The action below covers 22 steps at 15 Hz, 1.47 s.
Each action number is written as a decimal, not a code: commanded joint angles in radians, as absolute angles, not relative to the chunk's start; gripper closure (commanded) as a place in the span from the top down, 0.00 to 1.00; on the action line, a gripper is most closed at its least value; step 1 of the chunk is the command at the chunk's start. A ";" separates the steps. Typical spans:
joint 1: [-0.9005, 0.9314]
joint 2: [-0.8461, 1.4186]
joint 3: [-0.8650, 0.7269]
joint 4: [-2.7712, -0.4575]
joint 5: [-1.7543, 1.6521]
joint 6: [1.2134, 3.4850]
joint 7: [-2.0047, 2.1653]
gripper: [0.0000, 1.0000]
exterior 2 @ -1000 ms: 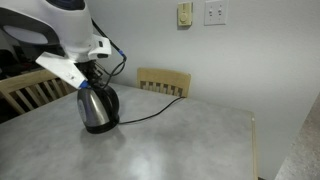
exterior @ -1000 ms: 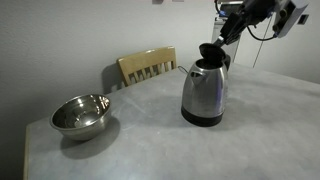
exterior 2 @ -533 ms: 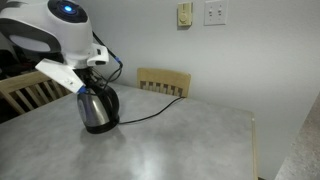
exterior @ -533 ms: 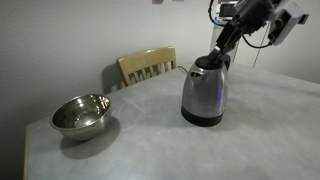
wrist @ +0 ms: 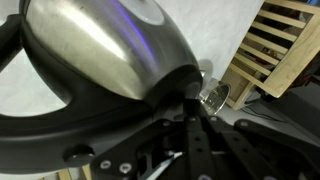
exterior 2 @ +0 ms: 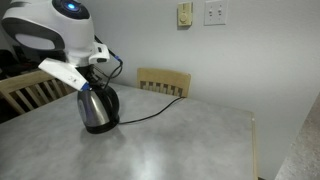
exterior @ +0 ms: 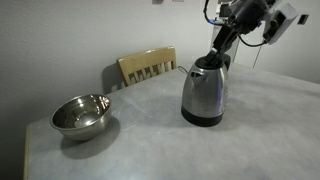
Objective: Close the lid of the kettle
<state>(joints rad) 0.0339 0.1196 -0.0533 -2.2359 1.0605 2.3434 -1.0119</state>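
The brushed-steel kettle point(exterior: 204, 92) with a black base and handle stands on the grey table in both exterior views point(exterior 2: 98, 108). Its black lid point(exterior: 206, 65) lies low on the top rim. My gripper point(exterior: 220, 52) is just above the kettle's top at the handle side, its fingertips at the lid, and it also shows here point(exterior 2: 88, 79). In the wrist view the kettle's steel body point(wrist: 105, 50) fills the upper frame. The gripper's fingers point(wrist: 193, 125) look pressed together, with nothing between them. The lid is visible there.
A wide steel bowl point(exterior: 81, 115) sits on the table's left side in one exterior view, small in the wrist view point(wrist: 213, 96). A wooden chair point(exterior: 147, 66) stands behind the table. The kettle's cord point(exterior 2: 150, 112) trails across the tabletop. A wall is close behind.
A second ago the lid stood upright above the kettle's mouth. It has since dropped onto the rim, and my gripper came down toward the kettle's top.
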 commanded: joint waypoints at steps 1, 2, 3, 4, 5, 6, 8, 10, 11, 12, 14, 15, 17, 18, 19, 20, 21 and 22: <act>0.037 0.201 -0.026 -2.215 0.889 2.438 -0.923 0.00; 0.040 0.203 -0.019 -2.210 0.836 2.443 -0.878 0.00; 0.039 0.207 -0.013 -2.203 0.781 2.443 -0.836 0.00; 0.040 0.210 -0.007 -2.196 0.730 2.442 -0.795 0.00; 0.039 0.210 0.000 -2.191 0.692 2.444 -0.766 0.00; 0.037 0.206 0.008 -2.186 0.661 2.440 -0.743 0.00; 0.037 0.184 0.021 -2.189 0.606 2.450 -0.706 0.00; 0.036 0.157 0.033 -2.199 0.560 2.463 -0.681 0.00; 0.035 0.144 0.040 -2.205 0.545 2.467 -0.672 0.00; 0.035 0.130 0.046 -2.214 0.534 2.472 -0.671 0.00; 0.035 0.106 0.054 -2.234 0.509 2.487 -0.662 0.00; 0.035 0.099 0.057 -2.243 0.499 2.496 -0.660 0.00; 0.036 0.084 0.062 -2.260 0.476 2.513 -0.645 0.03; 0.038 0.078 0.064 -2.270 0.460 2.529 -0.634 0.04; 0.038 0.071 0.067 -2.279 0.449 2.541 -0.627 0.06; 0.040 0.062 0.070 -2.289 0.435 2.553 -0.619 0.06; 0.041 0.055 0.071 -2.299 0.418 2.570 -0.607 0.07; 0.043 0.047 0.074 -2.308 0.405 2.581 -0.601 0.07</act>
